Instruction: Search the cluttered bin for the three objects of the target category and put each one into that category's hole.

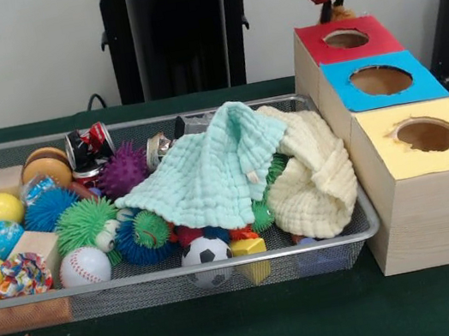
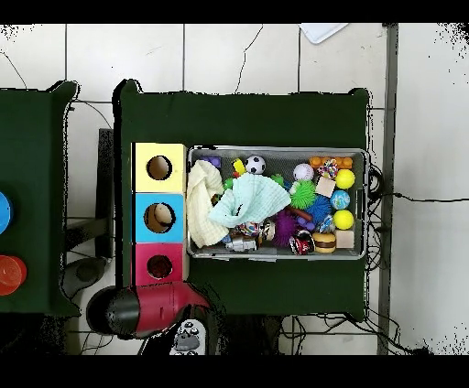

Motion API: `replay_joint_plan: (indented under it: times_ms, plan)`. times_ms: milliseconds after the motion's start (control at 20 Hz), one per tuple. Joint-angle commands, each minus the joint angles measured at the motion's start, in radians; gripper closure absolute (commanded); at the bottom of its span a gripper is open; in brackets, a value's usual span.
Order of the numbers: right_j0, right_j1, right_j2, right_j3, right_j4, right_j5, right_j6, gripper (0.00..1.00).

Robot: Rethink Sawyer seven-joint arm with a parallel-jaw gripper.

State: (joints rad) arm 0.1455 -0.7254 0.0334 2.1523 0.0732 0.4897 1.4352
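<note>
I see the gripper point(image 1: 338, 2) at twelve o'clock behind the red hole point(image 1: 346, 38), something tan held in its nearly closed jaws.

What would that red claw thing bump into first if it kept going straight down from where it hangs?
Most likely the table behind the red-topped wooden box. The gripper hangs just above and slightly behind it, pointing down. Depth is unclear, so it might catch the far rim instead.
</note>
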Motion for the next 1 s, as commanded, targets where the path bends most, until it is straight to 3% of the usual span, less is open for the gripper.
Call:
replay_joint_plan:
  times_ms: [50,300,650,750,1000]
  plan:
    - [0.0,-0.012,-0.018,-0.186,0.053,0.159,0.242,1.0]
    - [-0.013,-0.075,-0.017,-0.193,0.037,0.288,0.218,1.0]
    - [-0.021,-0.106,-0.019,-0.235,0.029,0.368,0.219,1.0]
    - [-0.021,-0.101,-0.022,-0.249,0.025,0.355,0.224,1.0]
    - [-0.038,-0.015,-0.006,-0.293,0.021,0.159,0.209,1.0]
